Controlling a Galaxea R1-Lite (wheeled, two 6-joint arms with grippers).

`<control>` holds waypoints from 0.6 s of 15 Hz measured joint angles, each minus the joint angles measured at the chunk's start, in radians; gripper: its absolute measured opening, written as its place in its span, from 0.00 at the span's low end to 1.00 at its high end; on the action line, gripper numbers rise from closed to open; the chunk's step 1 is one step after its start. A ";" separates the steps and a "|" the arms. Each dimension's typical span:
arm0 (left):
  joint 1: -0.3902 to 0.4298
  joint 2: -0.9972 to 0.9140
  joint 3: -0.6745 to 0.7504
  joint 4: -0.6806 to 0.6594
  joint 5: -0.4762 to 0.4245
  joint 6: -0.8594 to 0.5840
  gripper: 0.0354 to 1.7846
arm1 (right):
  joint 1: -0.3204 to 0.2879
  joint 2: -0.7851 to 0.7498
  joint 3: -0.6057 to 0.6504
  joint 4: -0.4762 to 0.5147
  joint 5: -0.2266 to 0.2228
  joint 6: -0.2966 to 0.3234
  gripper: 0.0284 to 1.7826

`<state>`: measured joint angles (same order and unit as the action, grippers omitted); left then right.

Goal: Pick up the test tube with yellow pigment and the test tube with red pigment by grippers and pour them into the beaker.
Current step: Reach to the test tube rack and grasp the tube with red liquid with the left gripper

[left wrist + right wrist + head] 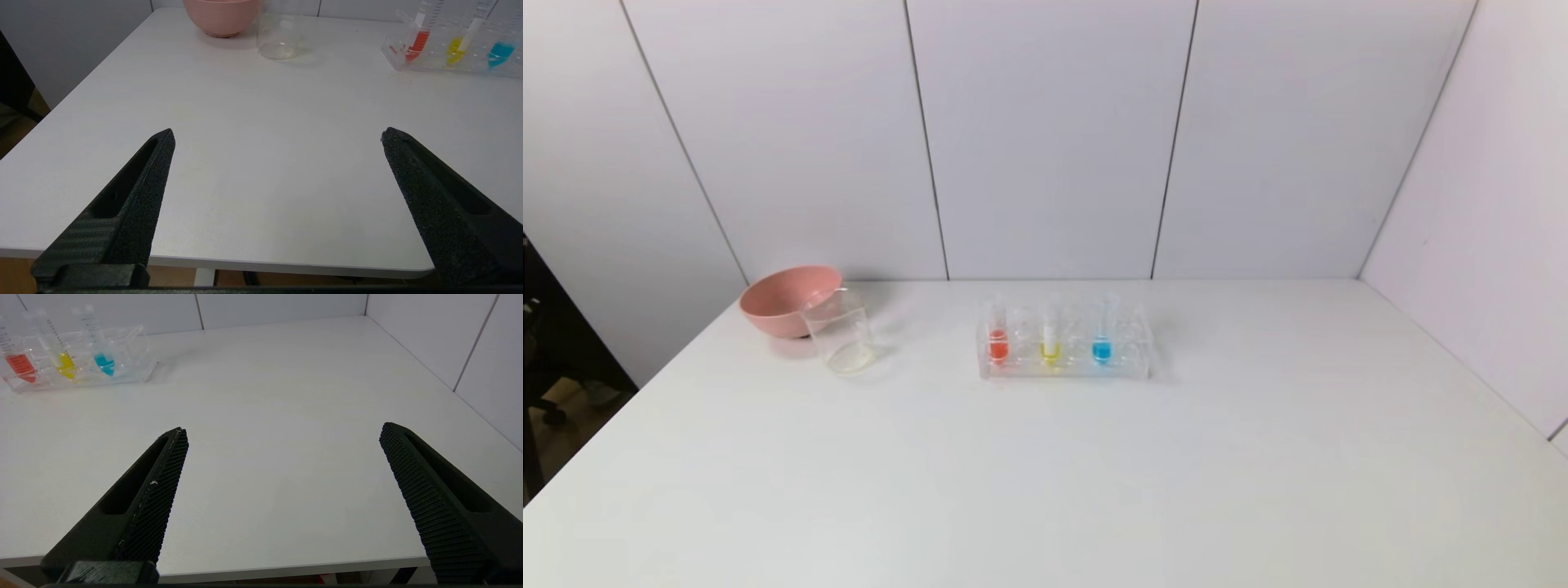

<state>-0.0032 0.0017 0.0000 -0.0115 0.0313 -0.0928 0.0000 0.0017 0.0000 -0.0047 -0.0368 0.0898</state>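
The test tube with red pigment [997,339] and the test tube with yellow pigment [1050,339] stand upright in a clear tube rack [1127,359] at the table's middle back. Both also show in the left wrist view [417,38] [457,49] and in the right wrist view [20,365] [65,365]. The clear beaker [841,333] stands to the left, just in front of the pink bowl. It also shows in the left wrist view [278,34]. My left gripper [278,136] and right gripper [284,433] are open and empty, over the table's near edge, out of the head view.
A pink bowl [783,298] sits behind the beaker at the back left. A tube with blue liquid [1102,339] stands in the rack to the right of the yellow one. The white table [1045,474] has walls at the back and right.
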 joint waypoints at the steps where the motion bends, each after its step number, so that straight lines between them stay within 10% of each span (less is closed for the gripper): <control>1: 0.000 0.000 0.000 0.000 0.000 0.000 0.99 | 0.000 0.000 0.000 0.000 0.000 0.000 0.96; 9: 0.000 0.000 0.000 0.006 0.007 0.007 0.99 | 0.000 0.000 0.000 -0.001 -0.001 0.002 0.96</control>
<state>-0.0032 0.0017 0.0000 -0.0051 0.0385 -0.0855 0.0000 0.0017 0.0000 -0.0053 -0.0379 0.0917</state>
